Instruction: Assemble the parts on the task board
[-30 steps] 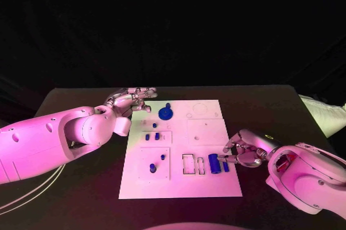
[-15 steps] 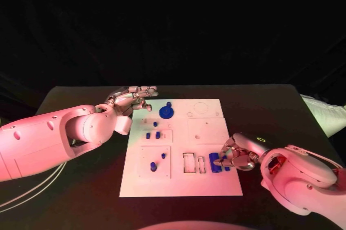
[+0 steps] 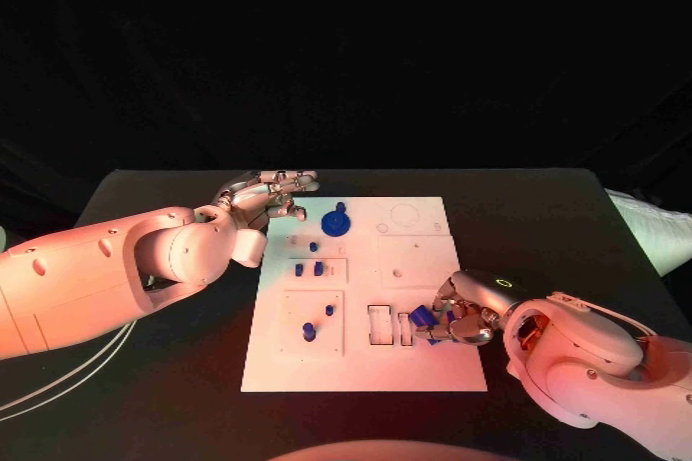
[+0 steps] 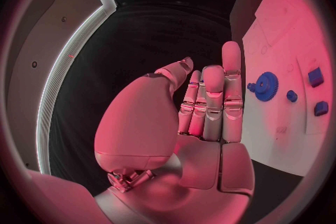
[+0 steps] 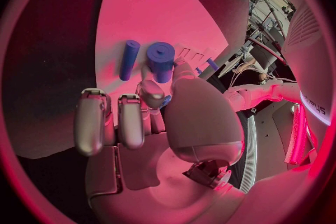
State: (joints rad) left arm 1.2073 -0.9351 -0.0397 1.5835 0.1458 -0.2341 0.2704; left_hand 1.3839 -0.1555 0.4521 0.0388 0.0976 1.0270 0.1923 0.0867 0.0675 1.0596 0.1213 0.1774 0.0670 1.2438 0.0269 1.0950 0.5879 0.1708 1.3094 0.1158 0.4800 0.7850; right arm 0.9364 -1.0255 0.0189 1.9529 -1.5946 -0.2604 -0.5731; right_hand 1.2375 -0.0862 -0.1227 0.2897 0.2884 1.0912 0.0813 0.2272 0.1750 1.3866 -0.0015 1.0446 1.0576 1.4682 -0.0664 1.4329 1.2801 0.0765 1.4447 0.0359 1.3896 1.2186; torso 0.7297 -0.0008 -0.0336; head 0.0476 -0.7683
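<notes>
The white task board (image 3: 418, 366) lies mid-table. My left hand (image 3: 267, 196) hovers off its far left corner, fingers straight, holding nothing; the left wrist view shows this hand (image 4: 203, 106) beside the blue gear (image 4: 266, 86). The gear (image 3: 335, 221) sits at the board's far end, with small blue parts (image 3: 307, 270) in the recesses nearer me. My right hand (image 3: 464, 313) hovers over the board's right side, fingers curled. In the right wrist view a thick blue cylinder (image 5: 161, 59) and a thin blue peg (image 5: 129, 59) lie just past the fingertips (image 5: 150, 89). A sliver of a blue part (image 5: 166, 102) sits pinched between thumb and finger.
Two narrow rectangular slots (image 3: 378, 324) open in the board just left of my right hand. Square plates with more blue pegs (image 3: 307, 331) fill the board's left half. Bare black table (image 3: 159, 381) surrounds the board.
My right hand has moved left over the board toward the slots, and the blue cylinders beside it have shifted left and tilted. My left hand has hardly moved.
</notes>
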